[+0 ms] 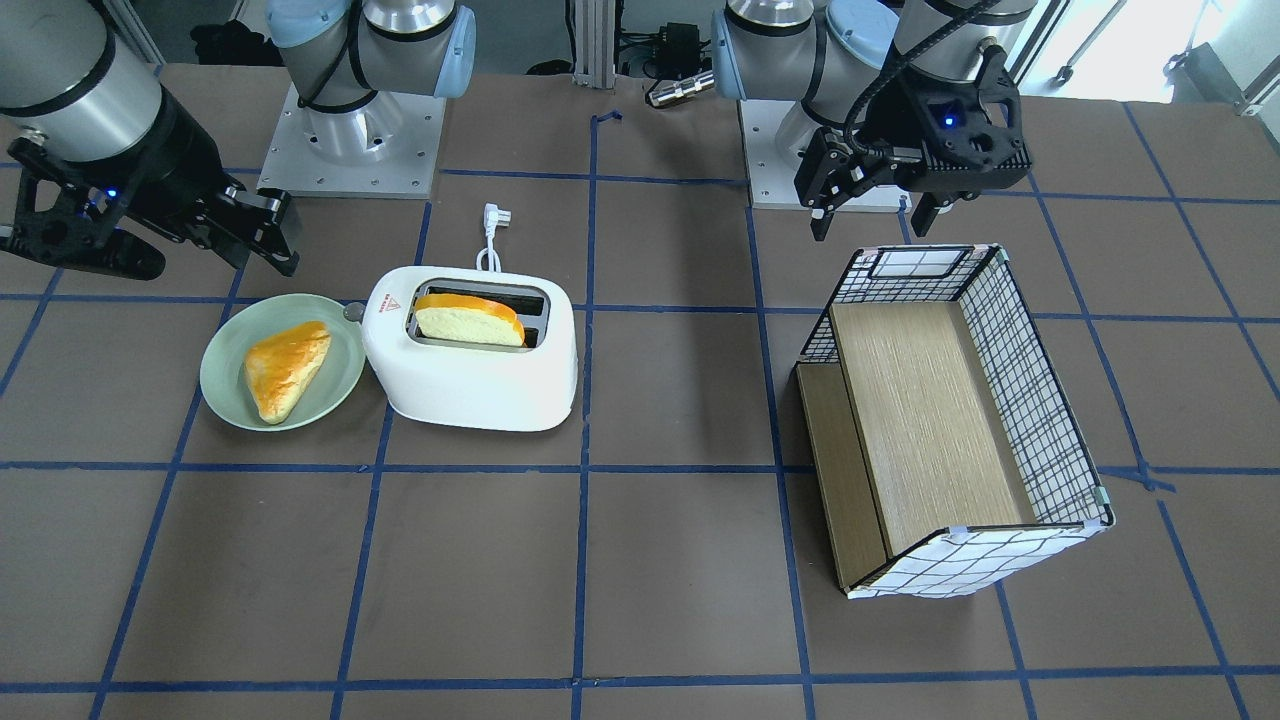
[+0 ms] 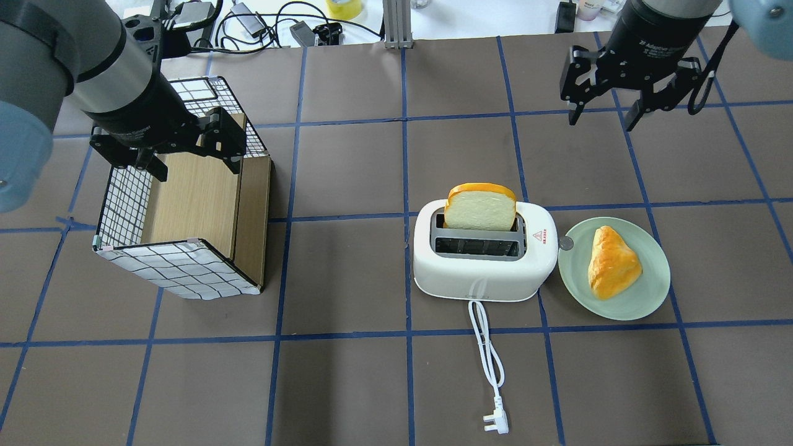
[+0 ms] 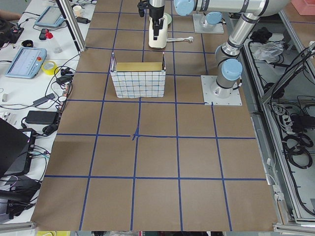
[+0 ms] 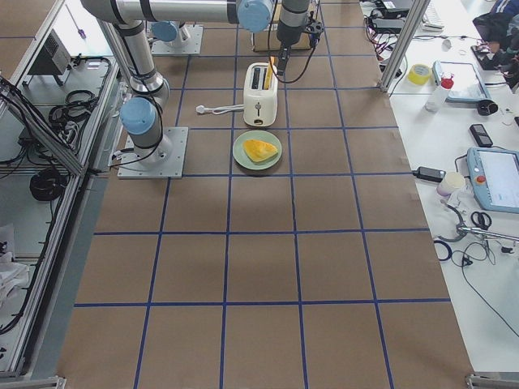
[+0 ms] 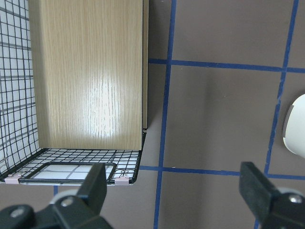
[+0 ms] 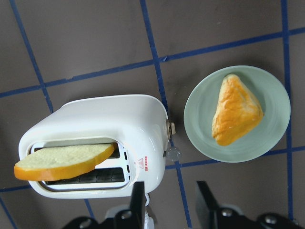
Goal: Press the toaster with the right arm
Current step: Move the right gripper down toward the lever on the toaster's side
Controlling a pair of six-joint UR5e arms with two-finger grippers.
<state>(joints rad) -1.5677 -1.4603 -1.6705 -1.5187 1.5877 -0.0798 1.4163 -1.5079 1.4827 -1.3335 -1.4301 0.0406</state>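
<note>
The glossy white toaster [image 2: 483, 272] stands mid-table with a slice of bread [image 2: 480, 207] upright in its far slot. It also shows in the front view [image 1: 470, 385] and the right wrist view [image 6: 105, 119]. Its small grey lever knob [image 2: 565, 244] sticks out of the end facing the plate, and also shows in the right wrist view [image 6: 172, 152]. My right gripper [image 2: 602, 116] is open and empty. It hangs high over the table, beyond the toaster and plate, touching nothing. My left gripper [image 2: 197, 168] is open and empty above the checkered box.
A pale green plate [image 2: 650, 291] with a golden pastry [image 2: 612, 263] sits right against the toaster's knob end. The toaster's white cord and plug [image 2: 495, 424] trail toward the robot. The checkered wire-patterned box [image 2: 124, 204] with wooden panels lies on the left side.
</note>
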